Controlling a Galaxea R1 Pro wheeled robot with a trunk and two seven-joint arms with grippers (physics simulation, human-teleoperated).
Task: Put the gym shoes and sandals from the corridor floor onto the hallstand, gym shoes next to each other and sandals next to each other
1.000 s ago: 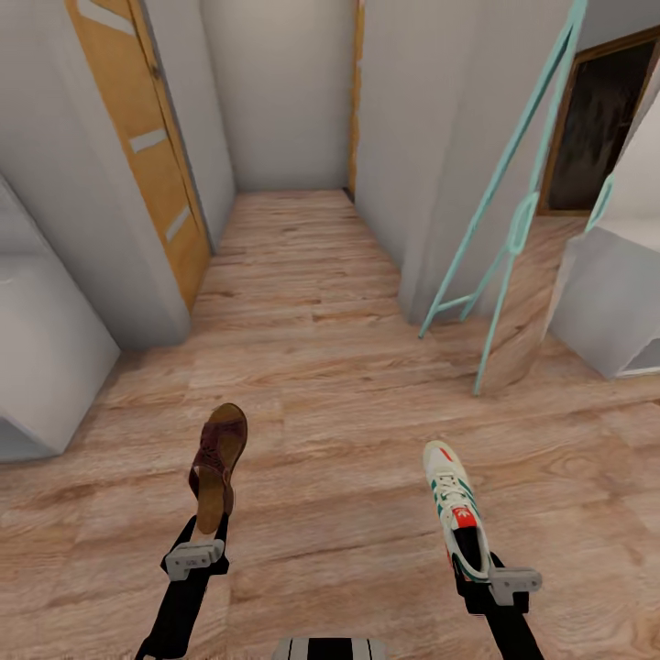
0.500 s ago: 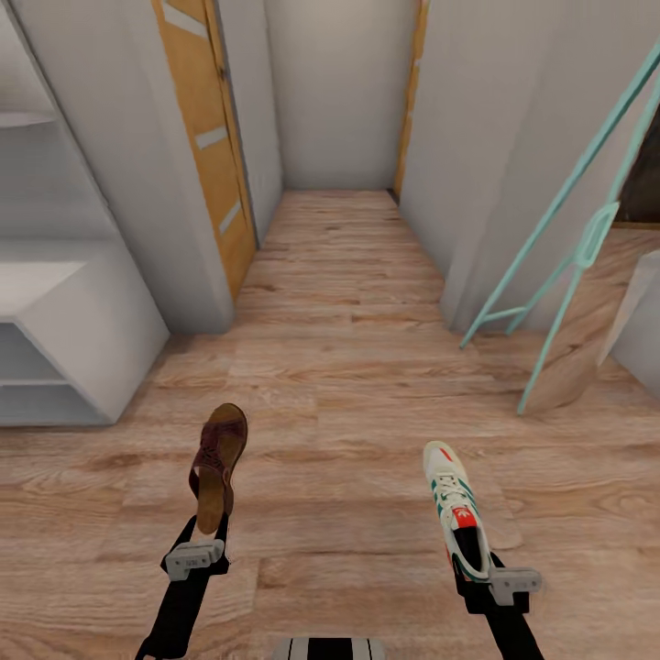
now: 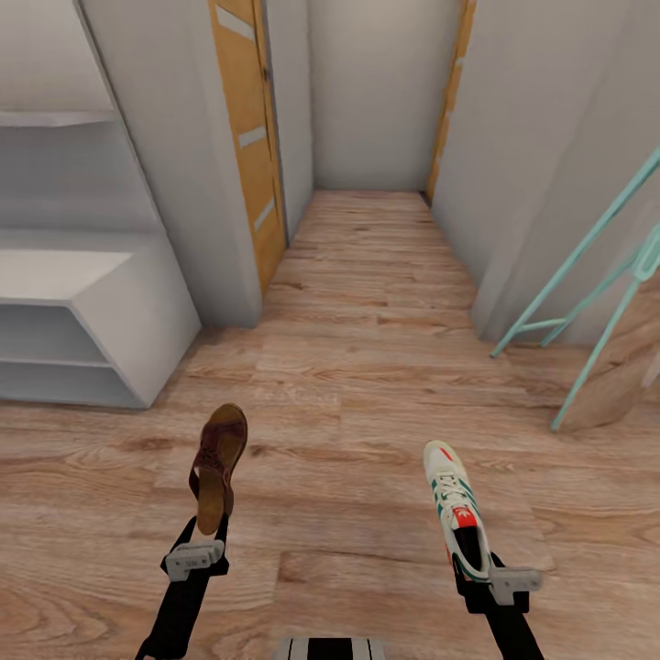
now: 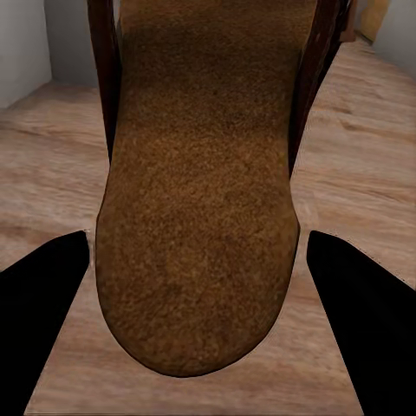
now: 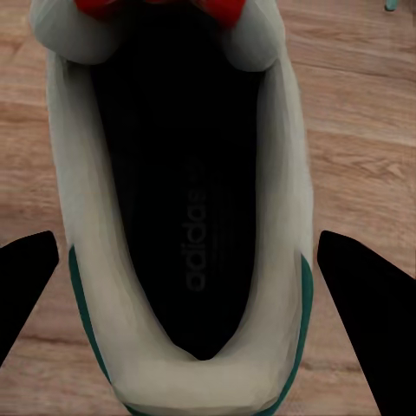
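Note:
My left gripper [image 3: 211,530] is shut on the heel of a dark brown sandal [image 3: 218,463], held above the corridor floor [image 3: 348,385] with its toe pointing away from me. Its tan footbed [image 4: 199,217] shows between the black fingers [image 4: 43,321] in the left wrist view. My right gripper [image 3: 472,561] is shut on the heel of a white gym shoe [image 3: 454,504] with green stripes and a red tongue patch. The shoe's dark opening [image 5: 186,217] lies between that gripper's fingers [image 5: 368,303]. The light-grey hallstand [image 3: 101,275] stands at the left, ahead of the sandal.
A thin wall shelf [image 3: 55,117] hangs above the hallstand. A teal frame [image 3: 587,302] leans at the right. A narrow passage runs straight ahead between grey walls, with a wooden door [image 3: 249,137] on its left side and another [image 3: 451,101] on its right.
The whole view has swung left: the hallstand has come further into the picture and the teal frame has slid right. Both grippers keep their shoes in the same place relative to me.

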